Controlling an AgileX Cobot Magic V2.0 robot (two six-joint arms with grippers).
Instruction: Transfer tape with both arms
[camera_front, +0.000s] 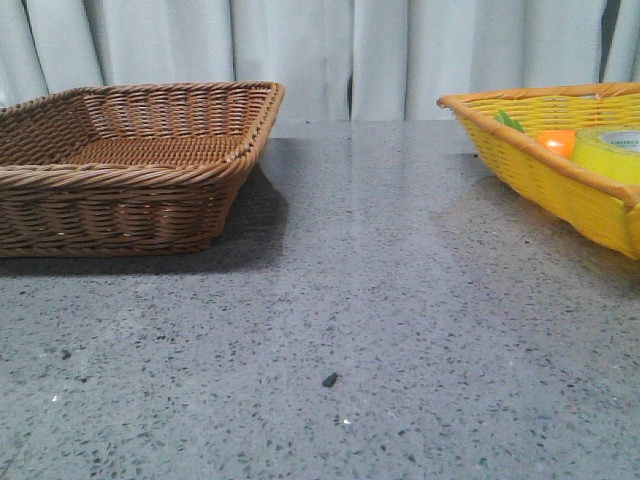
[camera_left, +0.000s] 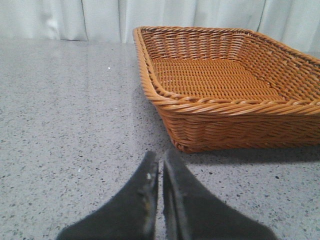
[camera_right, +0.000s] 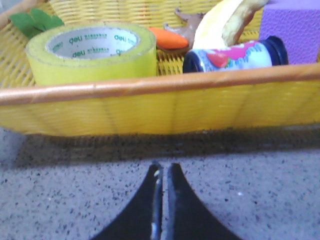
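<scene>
Status: task not yet begun, in my judgement. My right gripper (camera_right: 161, 172) sits low over the table (camera_front: 360, 300), fingers pressed together with only a hairline gap, holding nothing. My left gripper (camera_left: 159, 167) is likewise closed and empty, just short of the brown basket's (camera_left: 225, 107) near corner.

The tape (camera_right: 92, 52) lies flat inside the yellow basket (camera_right: 150, 112), ahead of my right gripper and beyond the near rim, untouched. A carrot (camera_right: 168, 38) lies just beyond it; a can (camera_right: 235, 56) lies beside it along the rim, with a purple block (camera_right: 295, 27) further off.

Next move, as I assess it: the right fingers must spread, rise over the rim and come down on the roll's wall, clear of the can.

Markings: the white core reads "deli", repeated around the ring. The can's label is illegible.
</scene>
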